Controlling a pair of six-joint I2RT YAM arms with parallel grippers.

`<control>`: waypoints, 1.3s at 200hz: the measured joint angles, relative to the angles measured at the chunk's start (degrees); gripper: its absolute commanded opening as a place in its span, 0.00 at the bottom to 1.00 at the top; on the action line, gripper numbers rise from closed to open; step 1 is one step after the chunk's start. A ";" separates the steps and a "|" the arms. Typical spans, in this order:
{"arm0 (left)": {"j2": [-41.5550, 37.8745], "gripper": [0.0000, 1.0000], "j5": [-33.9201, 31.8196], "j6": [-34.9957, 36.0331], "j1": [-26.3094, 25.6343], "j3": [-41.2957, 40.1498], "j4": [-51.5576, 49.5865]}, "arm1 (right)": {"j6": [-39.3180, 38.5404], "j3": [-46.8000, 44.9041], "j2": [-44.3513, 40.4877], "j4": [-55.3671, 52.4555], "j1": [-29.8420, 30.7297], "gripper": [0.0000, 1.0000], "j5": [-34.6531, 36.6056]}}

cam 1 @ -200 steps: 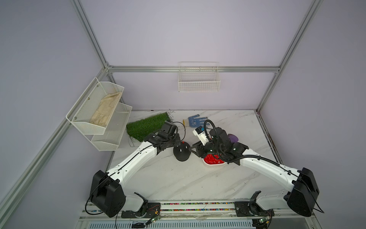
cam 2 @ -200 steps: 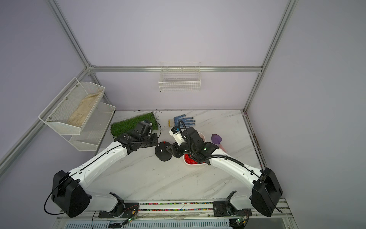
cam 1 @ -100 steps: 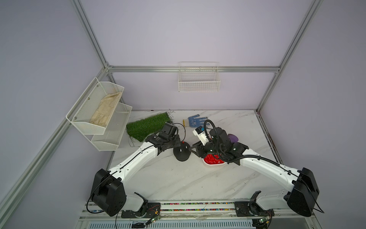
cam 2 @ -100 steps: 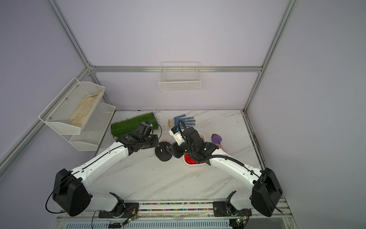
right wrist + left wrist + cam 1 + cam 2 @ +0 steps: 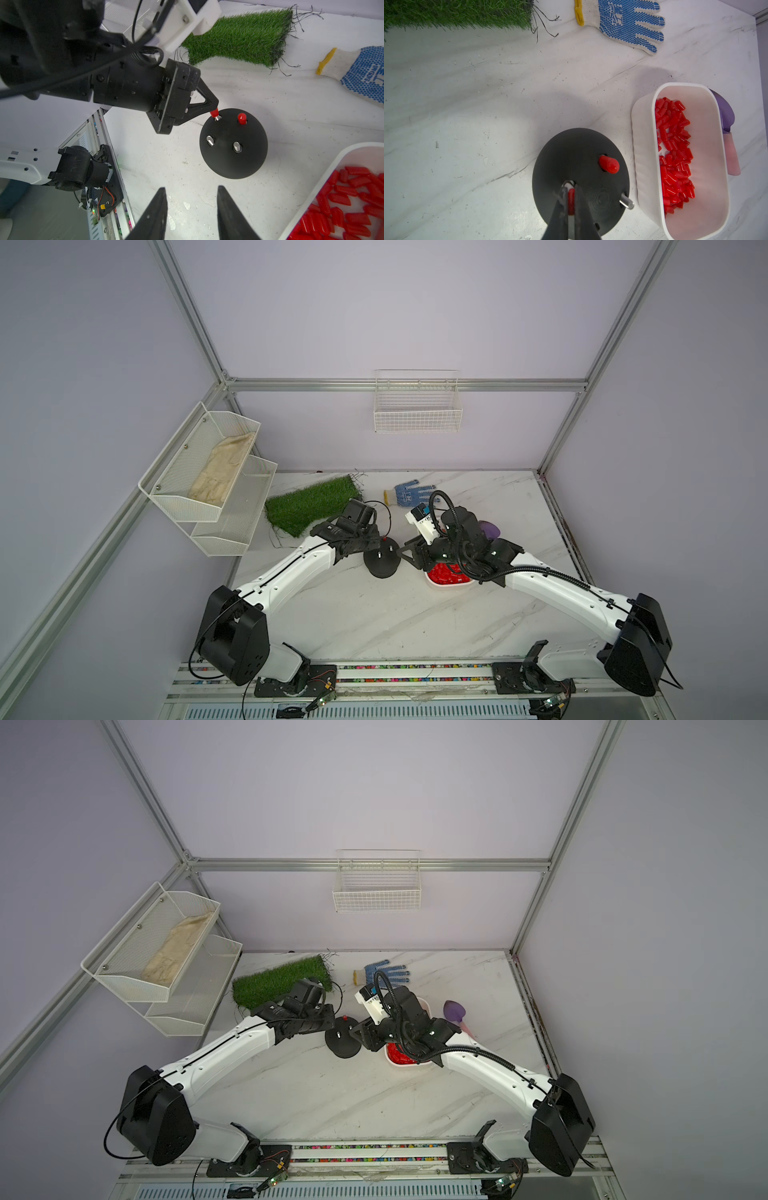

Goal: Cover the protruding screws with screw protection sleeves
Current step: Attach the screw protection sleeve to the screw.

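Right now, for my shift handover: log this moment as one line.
left fingers: shut on red plastic sleeve at silvery metal stud of black round dome base | right fingers: open, empty | capped: one stud | bare: two studs

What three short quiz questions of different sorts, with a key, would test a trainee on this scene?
1. True or false: the right gripper has its jaws shut.
2. How many screws on the black base have no sleeve on them at all?
3. Choose one: the left gripper is shut on (A) a red sleeve set on one screw, (B) a bare screw, (C) nothing.

Key: 1 false, the jaws stand apart with nothing between them; 2 two; 3 A.
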 measured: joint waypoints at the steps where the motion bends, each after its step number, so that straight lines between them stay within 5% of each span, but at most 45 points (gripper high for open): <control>1: 0.00 0.07 0.00 0.00 0.00 0.00 0.02 | 0.00 0.00 0.00 0.00 0.00 0.42 0.00; 260: 0.42 0.08 -5.33 1.25 -3.15 0.13 -0.66 | -0.07 0.00 -0.35 -0.02 0.07 0.41 0.00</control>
